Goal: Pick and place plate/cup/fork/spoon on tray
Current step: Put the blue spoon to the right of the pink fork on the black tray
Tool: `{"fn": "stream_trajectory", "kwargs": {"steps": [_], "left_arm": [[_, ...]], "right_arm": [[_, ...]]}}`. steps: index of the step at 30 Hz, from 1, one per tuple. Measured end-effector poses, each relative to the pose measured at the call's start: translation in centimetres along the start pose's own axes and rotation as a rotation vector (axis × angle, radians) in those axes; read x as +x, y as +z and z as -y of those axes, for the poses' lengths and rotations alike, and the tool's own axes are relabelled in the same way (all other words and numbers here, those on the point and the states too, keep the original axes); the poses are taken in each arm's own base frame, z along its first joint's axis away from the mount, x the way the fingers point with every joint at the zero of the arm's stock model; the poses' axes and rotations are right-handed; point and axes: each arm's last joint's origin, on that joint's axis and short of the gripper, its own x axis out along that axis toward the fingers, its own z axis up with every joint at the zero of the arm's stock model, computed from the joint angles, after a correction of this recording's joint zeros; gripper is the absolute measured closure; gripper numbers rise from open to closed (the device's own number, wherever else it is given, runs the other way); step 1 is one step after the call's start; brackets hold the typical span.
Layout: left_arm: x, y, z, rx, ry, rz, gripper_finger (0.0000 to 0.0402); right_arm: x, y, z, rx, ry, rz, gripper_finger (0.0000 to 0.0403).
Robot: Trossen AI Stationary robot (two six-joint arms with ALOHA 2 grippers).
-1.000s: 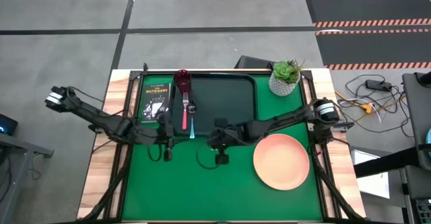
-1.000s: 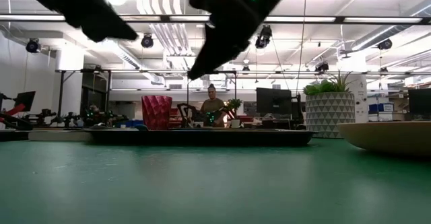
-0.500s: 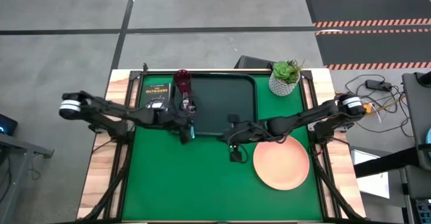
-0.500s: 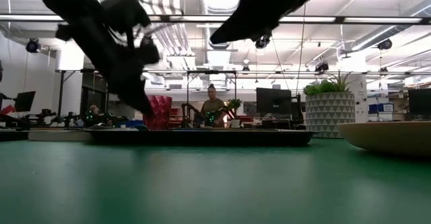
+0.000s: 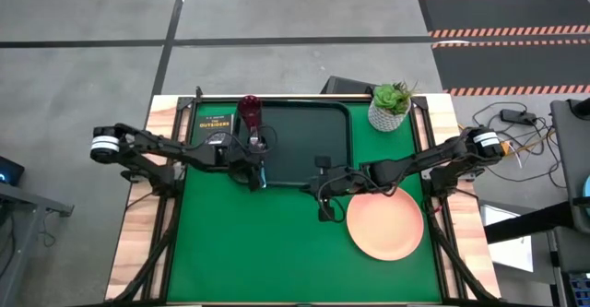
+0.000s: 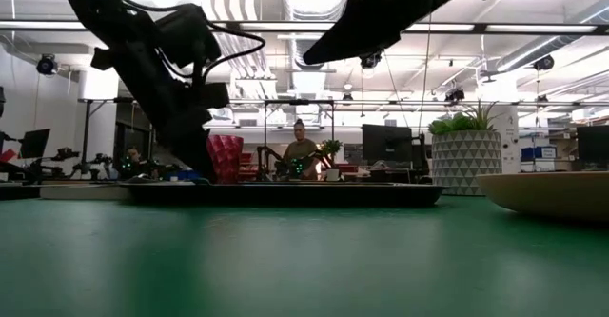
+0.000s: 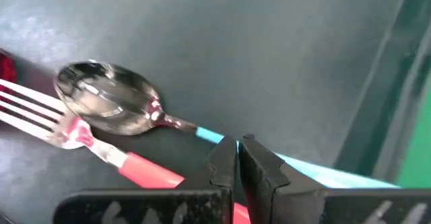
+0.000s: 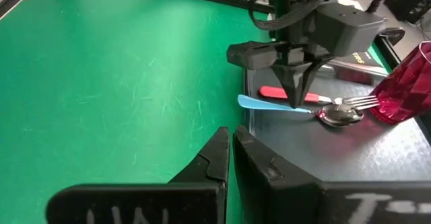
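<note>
The spoon (image 7: 114, 108) lay on the tray (image 5: 318, 132), bowl toward the cup (image 5: 250, 112) and blue handle running out across the tray's near rim. Its long axis ran from the table's far side toward the near side, roughly parallel to the fork (image 7: 74, 140) just beside it, the two nearly touching at the neck. The fork's tines pointed the same way, toward the cup, its pink-red handle trailing back.

The left gripper (image 7: 238, 158) stood right over the spoon's handle, fingers pressed nearly together, and whether they pinched the handle or merely touched it could not be told. The right gripper (image 8: 230, 151) hung high over the green mat (image 5: 277, 242) near the tray's front edge, fingers closed on nothing.

By the look of it, three pieces were home: cup, fork and spoon all on the tray's left part. The plate (image 5: 385, 220) sat out on the mat, well apart from the tray, beside the right arm. That was the one job left, plus squaring the spoon fully inside the rim.
</note>
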Motion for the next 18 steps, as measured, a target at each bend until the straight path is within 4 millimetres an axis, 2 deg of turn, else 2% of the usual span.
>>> {"fn": "stream_trajectory", "kwargs": {"steps": [15,18], "left_arm": [[0.19,0.29,-0.83,0.046,0.046,0.021,0.0402],[0.13,0.47,-0.70,0.038,0.011,0.020,0.0402]], "right_arm": [[0.00,0.01,0.00,0.008,0.000,0.001,0.0394],[0.00,0.01,0.00,0.008,0.000,0.001,0.0394]]}}
